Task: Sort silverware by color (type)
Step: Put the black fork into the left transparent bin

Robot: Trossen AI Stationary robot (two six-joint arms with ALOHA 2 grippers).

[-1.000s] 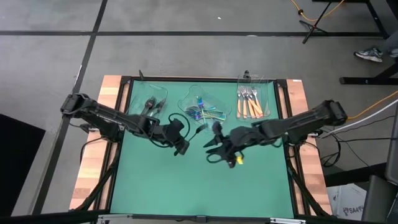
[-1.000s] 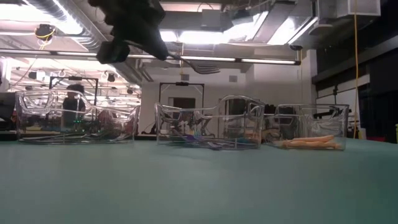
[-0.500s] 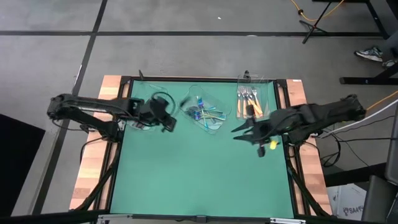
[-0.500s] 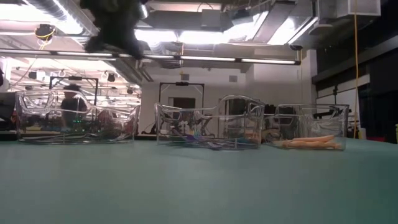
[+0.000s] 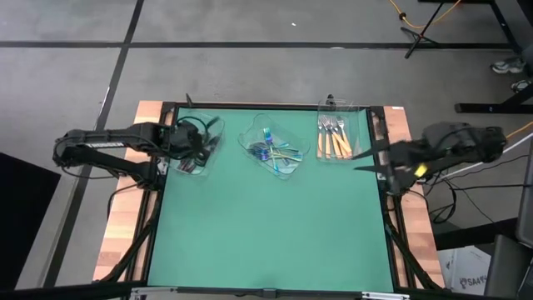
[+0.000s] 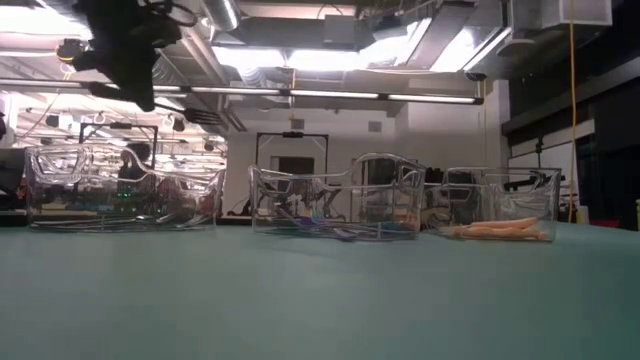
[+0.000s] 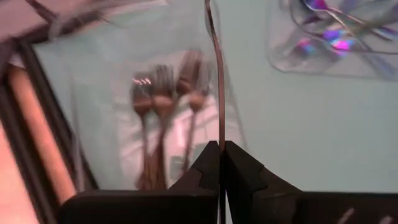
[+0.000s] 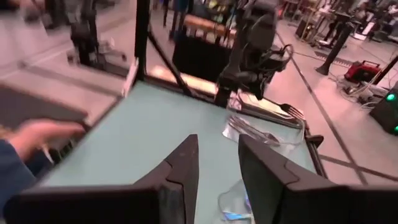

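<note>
The left tool (image 5: pixel 198 143) hangs above the clear tray (image 5: pixel 193 167) at the far left corner of the green tabletop (image 5: pixel 266 225). Its fingers (image 7: pixel 239 171) are clenched on a dark fork (image 7: pixel 214 68), whose thin handle runs straight out between them. Directly beneath this tool, three or four dark forks (image 7: pixel 165 102) lie side by side on the tray floor. In the low view the same tool (image 6: pixel 130 60) stands clear above the tray rim, not touching it.

Beyond the left tool, toward the tabletop's middle, a second clear tray (image 5: pixel 287 167) holds the iridescent blue-purple utensils (image 5: pixel 275 152), lying crossed over one another.

The right tool (image 5: pixel 372 158) sits at the right edge of the tabletop, just beside the third clear tray (image 5: pixel 360 132). Its fingers (image 8: pixel 180 168) stand apart with nothing between them: released. The orange-handled forks (image 5: pixel 333 137) lie in parallel in that tray, next to this tool on its inboard side.

In the right wrist view, a person's hand (image 8: pixel 40 134) with a blue sleeve (image 8: pixel 13 168) shows beside the tabletop's edge, apart from the right tool.
</note>
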